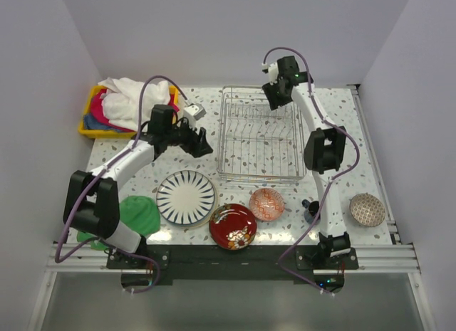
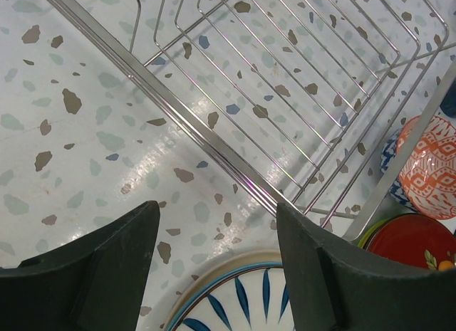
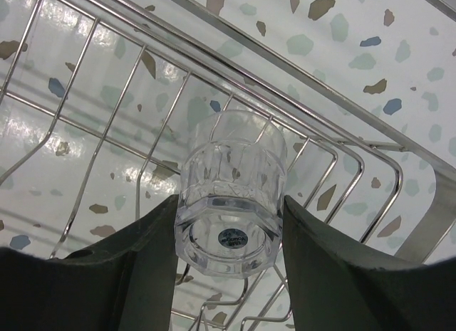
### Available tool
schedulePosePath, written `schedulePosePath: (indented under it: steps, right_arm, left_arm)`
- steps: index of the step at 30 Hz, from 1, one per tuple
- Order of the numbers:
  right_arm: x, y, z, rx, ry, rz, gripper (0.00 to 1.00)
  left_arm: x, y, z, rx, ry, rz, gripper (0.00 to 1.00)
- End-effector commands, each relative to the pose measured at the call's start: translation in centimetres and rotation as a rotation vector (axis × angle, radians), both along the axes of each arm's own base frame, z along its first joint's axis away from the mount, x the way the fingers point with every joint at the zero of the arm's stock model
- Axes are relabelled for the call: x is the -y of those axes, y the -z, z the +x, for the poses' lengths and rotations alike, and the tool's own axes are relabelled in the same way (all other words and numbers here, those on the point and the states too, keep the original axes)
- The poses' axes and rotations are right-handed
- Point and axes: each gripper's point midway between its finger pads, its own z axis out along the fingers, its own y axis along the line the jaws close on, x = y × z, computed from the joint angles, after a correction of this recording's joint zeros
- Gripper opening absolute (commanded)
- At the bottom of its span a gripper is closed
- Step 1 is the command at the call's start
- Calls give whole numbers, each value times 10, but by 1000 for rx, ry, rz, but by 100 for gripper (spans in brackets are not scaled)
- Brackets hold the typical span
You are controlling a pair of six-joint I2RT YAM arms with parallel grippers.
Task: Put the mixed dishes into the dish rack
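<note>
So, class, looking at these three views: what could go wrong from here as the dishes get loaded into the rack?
1. The clear glass, pinched by its smooth sides in the right jaws, might slip, or tip on the dish rack's gapped wires once released.
2. The left jaws, open, sit close to the rack's rail and the striped plate; a careless move could nudge either.

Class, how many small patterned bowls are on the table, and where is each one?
2. The orange-red bowl sits by the dish rack's near edge, beside the red floral plate. The pale patterned bowl sits near the table's right edge. None appears hidden.
</note>
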Motion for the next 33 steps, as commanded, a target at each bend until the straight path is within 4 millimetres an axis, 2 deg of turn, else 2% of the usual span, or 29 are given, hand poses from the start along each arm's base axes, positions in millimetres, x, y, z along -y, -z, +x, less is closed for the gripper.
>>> schedulePosePath:
  steps: [1,4,6,7,9,10,13,14,17,18,20,21,23,24,27,28,30,31,32,33]
  right_arm:
    - [13,-12,-10,-27,31,6,0]
    - [17,-6,-17,-62,37,-3,0]
    - [18,-2,-16,-66,73,0,20]
    - [21,1,-15,-67,89,-8,42]
    - [18,-2,-13,-58,86,10,54]
    - [14,-7,-13,-49,77,29,56]
    - [13,-32,-11,4,89,47,69]
    - [14,-54,-9,55,97,54,82]
    - [14,-80,-10,108,89,68,87]
    - [15,-100,-12,143,87,75,88]
    - [16,-118,-16,174,91,83,88]
    - [16,-140,-22,212,89,94,88]
    - [17,-153,-33,216,86,106,88]
    - [17,-174,-43,247,86,115,88]
    - [21,-174,-67,217,67,93,88]
    - [26,-173,-81,201,64,80,88]
    - [33,-167,-93,185,50,44,88]
    - [35,-154,-104,149,40,30,85]
    - [35,-150,-106,148,29,26,82]
    - [35,-137,-111,117,19,24,80]
  left_arm:
    - [5,1,-1,4,23,-20,72]
    - [5,2,-2,-2,22,-22,72]
    - [5,2,-3,2,23,-22,72]
    - [5,3,-3,0,22,-22,73]
    - [4,2,-4,4,22,-22,73]
    - [4,2,-6,5,23,-21,73]
    - [4,-1,-8,8,28,-25,74]
    - [3,0,-7,7,12,-21,75]
    - [1,-3,-5,18,-11,-23,77]
    - [1,-6,-4,26,-13,-26,77]
    - [1,-12,-3,47,-15,-30,77]
    - [2,-14,-3,55,-12,-33,77]
    - [1,-21,-3,80,-8,-38,78]
    - [1,-24,-3,86,-6,-40,78]
    - [2,-32,-3,115,-6,-46,78]
    - [1,-31,-3,118,-7,-46,78]
    - [1,-35,-3,141,-8,-51,78]
    - [0,-32,-3,140,-9,-50,78]
    - [1,-33,-4,146,-7,-52,78]
    - [0,-32,-4,146,-10,-53,78]
